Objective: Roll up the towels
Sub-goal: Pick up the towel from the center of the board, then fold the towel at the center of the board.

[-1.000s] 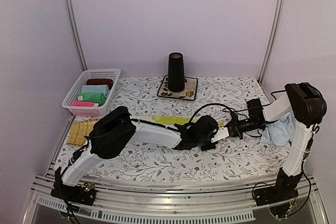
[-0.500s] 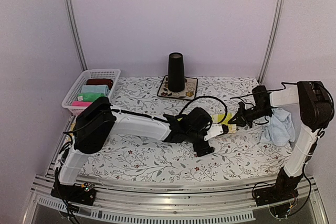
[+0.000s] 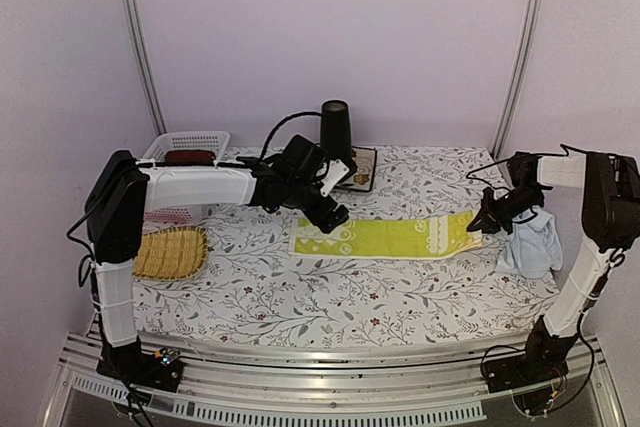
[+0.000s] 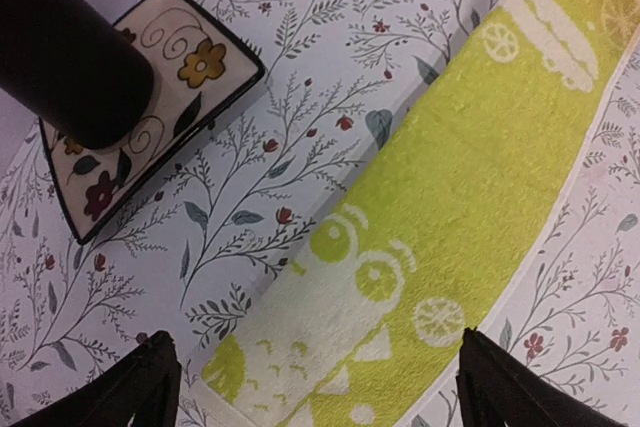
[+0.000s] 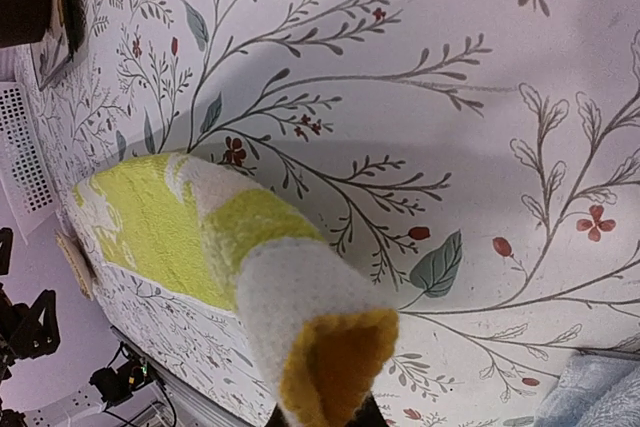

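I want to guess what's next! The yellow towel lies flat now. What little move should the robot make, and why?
Probably the right fingers should curl their pinched end of the yellow-green towel over onto the strip, starting the roll. The towel lies flat, and the left fingers hang open over its other end.

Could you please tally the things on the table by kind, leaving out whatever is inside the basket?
Towels: 2 (yellow-green towel, blue towel)
Mat: 1
Black cup: 1
Straw tray: 1
Basket: 1
Total: 6
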You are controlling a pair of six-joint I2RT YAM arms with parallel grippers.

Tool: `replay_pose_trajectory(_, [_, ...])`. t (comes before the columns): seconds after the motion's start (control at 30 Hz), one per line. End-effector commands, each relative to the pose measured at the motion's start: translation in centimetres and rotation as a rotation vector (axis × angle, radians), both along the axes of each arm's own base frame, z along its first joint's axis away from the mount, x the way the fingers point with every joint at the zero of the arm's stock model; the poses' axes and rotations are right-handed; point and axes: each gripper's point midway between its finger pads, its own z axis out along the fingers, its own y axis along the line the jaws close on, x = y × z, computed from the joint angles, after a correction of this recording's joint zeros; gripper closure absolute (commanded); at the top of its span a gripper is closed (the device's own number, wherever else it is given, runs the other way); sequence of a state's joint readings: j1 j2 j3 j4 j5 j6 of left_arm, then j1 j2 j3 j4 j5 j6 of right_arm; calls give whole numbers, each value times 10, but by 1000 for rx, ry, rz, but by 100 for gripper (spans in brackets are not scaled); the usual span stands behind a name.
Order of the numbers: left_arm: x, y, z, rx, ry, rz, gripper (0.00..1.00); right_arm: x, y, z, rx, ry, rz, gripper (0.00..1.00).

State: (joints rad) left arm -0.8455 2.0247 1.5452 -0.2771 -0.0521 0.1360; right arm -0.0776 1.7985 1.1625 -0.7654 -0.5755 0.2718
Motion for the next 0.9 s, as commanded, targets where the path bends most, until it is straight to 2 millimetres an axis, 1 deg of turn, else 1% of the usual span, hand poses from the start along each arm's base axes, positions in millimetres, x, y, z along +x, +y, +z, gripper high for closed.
replay_pose_trajectory(0.0, [18,63,-19,70,94,173,3,7,1,37,9,-77,51,98])
replay_pose_trajectory(0.1, [26,89,-29,94,122,227,3,12,6,54,39,-116,72,98])
replay_pose_trajectory(0.17, [28,100,-34,102,141,249,3,17,9,65,58,-142,80,98])
replay_pose_trajectory(0.23, [32,109,-37,101,152,274,3,20,19,76,124,-163,96,98])
replay_pose_trajectory(0.3, [36,117,-39,93,169,307,3,26,33,87,134,-181,131,98])
replay_pose_trajectory(0.4, [41,129,-46,93,190,353,3,31,65,101,156,-220,216,98])
replay_pose_trajectory(0.47, [43,136,-51,101,198,376,3,29,94,106,191,-220,267,98])
replay_pose_trajectory(0.57, [49,145,-58,117,199,406,3,26,135,103,246,-203,334,97])
replay_pose_trajectory(0.67, [52,152,-63,121,206,432,3,19,171,94,268,-166,399,97])
replay_pose_trajectory(0.73, [52,155,-64,124,208,440,3,17,189,91,285,-155,427,97])
replay_pose_trajectory(0.87, [50,159,-67,124,211,450,3,17,219,93,312,-155,470,97])
